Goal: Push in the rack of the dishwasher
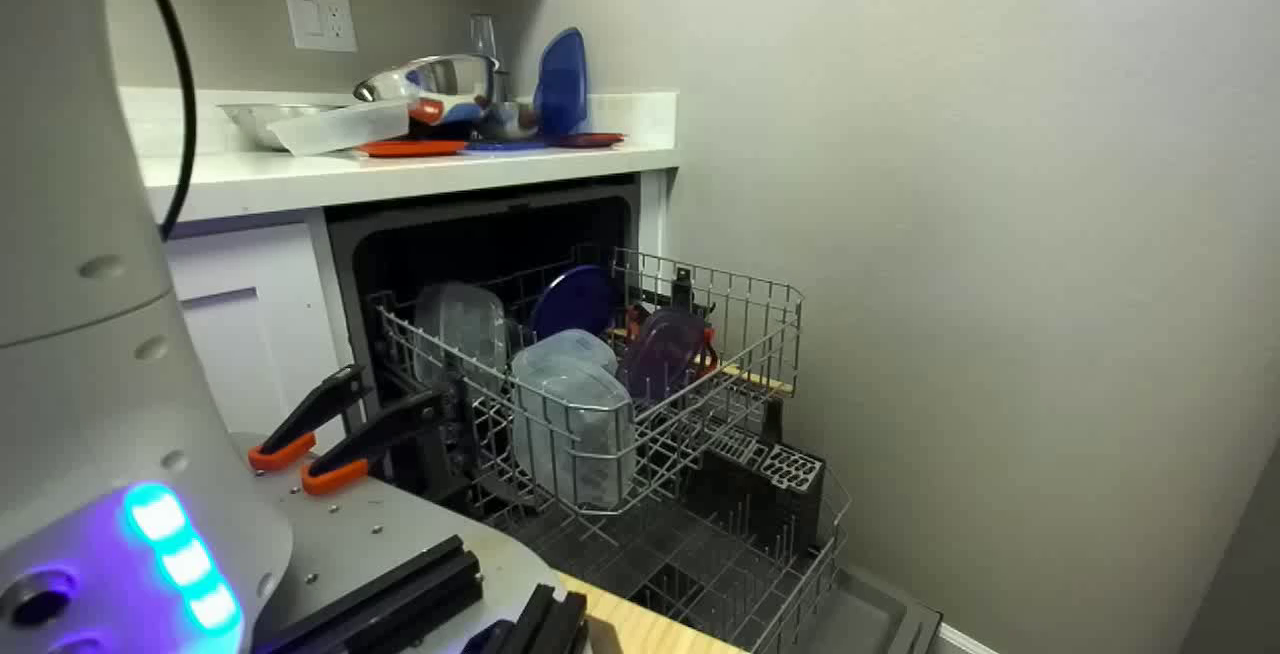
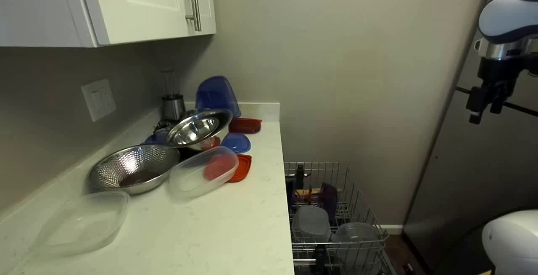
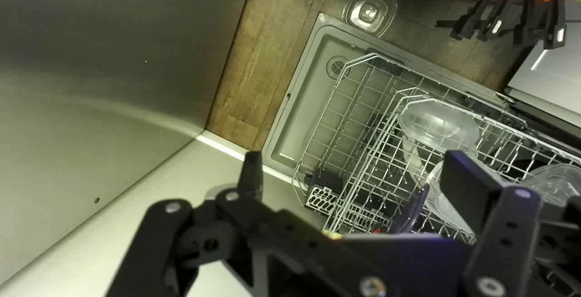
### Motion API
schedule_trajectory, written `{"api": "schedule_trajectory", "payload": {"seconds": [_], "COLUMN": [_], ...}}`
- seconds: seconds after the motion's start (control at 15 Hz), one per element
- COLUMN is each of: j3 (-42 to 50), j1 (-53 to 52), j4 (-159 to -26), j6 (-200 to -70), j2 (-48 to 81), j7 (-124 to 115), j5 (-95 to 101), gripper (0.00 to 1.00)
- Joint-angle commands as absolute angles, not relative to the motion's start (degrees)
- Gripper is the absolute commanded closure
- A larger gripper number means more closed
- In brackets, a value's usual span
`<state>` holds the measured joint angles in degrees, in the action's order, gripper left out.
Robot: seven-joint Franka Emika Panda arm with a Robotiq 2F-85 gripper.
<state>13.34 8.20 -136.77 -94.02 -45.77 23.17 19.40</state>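
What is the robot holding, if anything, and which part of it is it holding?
Nothing is held: in the wrist view the gripper is open, its fingers wide apart and empty, and the rack lies beyond them, ungripped.

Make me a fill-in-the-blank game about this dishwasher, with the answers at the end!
The top rack is pulled ____ of the dishwasher.
The hand is not shut but ____.
The black clamps have ____ tips.
The metal strainer on the counter is full of little ____.
Missing words: out; open; orange; holes.
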Motion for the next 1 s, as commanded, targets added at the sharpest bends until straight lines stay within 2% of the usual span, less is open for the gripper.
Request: {"api": "schedule_trajectory", "payload": {"seconds": [0.0, 0.93], "j3": [14.0, 14.0], "j1": [7.1, 7.2], "j4": [-136.6, -137.1], "j6": [-93.6, -94.3], "j2": [-45.9, -45.5], "j7": [22.6, 22.8], "j5": [19.9, 20.9], "gripper": [0.00, 0.00]}}
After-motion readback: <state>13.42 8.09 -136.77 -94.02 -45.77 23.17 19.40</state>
